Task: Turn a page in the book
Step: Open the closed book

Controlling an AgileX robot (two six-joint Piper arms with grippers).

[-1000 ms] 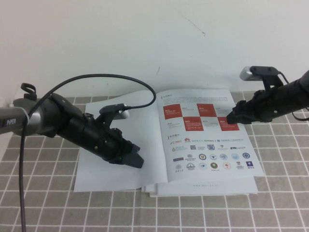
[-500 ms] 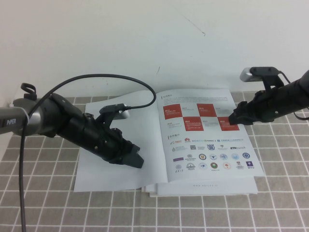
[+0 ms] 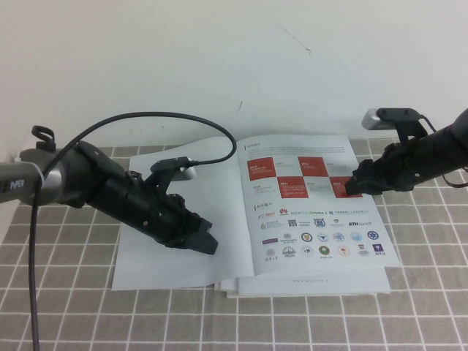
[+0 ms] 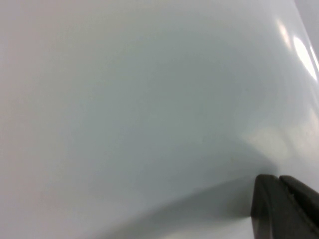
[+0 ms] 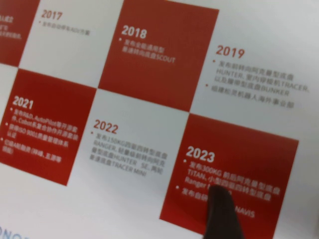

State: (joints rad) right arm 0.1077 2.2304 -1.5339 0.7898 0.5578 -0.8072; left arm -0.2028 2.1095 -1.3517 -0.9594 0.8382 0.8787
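The book point(image 3: 314, 219) lies open on the checked table. Its left page point(image 3: 164, 267) is plain white; its right page carries red squares and rows of logos. My left gripper point(image 3: 202, 240) is shut and rests with its tip on the left page; in the left wrist view its dark tip point(image 4: 281, 206) touches the white page point(image 4: 149, 99). My right gripper point(image 3: 351, 187) is open, with its tip on the red square near the right page's outer edge. In the right wrist view that tip point(image 5: 222, 214) sits on the red "2023" square point(image 5: 249, 159).
Plain white sheets point(image 3: 232, 289) stick out under the book's front edge. The grey checked cloth point(image 3: 73, 322) covers the table. A black cable point(image 3: 146, 115) arcs over the left arm. A white wall stands behind.
My right gripper has come down a little over the red squares. The left arm and the book have not moved.
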